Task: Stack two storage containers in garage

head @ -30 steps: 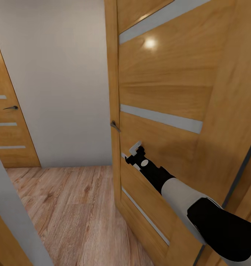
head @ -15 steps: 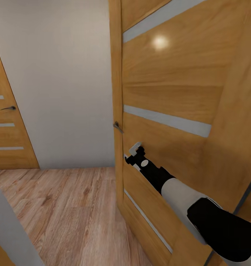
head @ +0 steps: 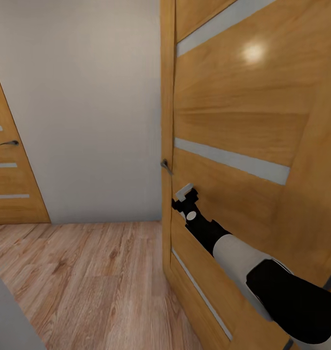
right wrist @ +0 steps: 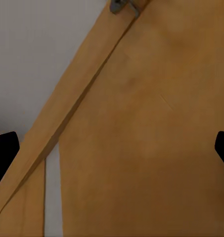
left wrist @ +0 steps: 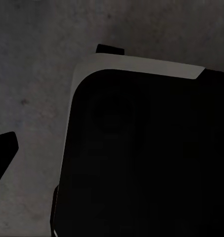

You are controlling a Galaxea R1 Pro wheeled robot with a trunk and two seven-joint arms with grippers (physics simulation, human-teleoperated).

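Observation:
Neither orange-red storage container is in view. My right gripper (head: 185,193) is stretched forward against the face of a tall wooden door (head: 233,121), just below its small metal handle (head: 165,166). In the right wrist view the door panel (right wrist: 141,123) is close up, and the gripper (right wrist: 112,148) is open, its dark fingertips (right wrist: 3,150) far apart with nothing between them. The left wrist view looks down at a dark grey rough surface (left wrist: 27,74) and a black, white-edged part of my own body (left wrist: 141,148). One dark fingertip (left wrist: 3,148) of the left gripper sits at the picture's edge.
Light wood plank flooring (head: 78,277) runs to a plain white wall (head: 87,107). A second wooden door (head: 9,165) with a dark handle stands shut at the far left. A grey frame edge (head: 5,321) shows at the lower left corner.
The door's free edge has swung to the right, and my right gripper has moved with it. The whole picture has shifted slightly, and the grey frame at lower left has slid mostly out.

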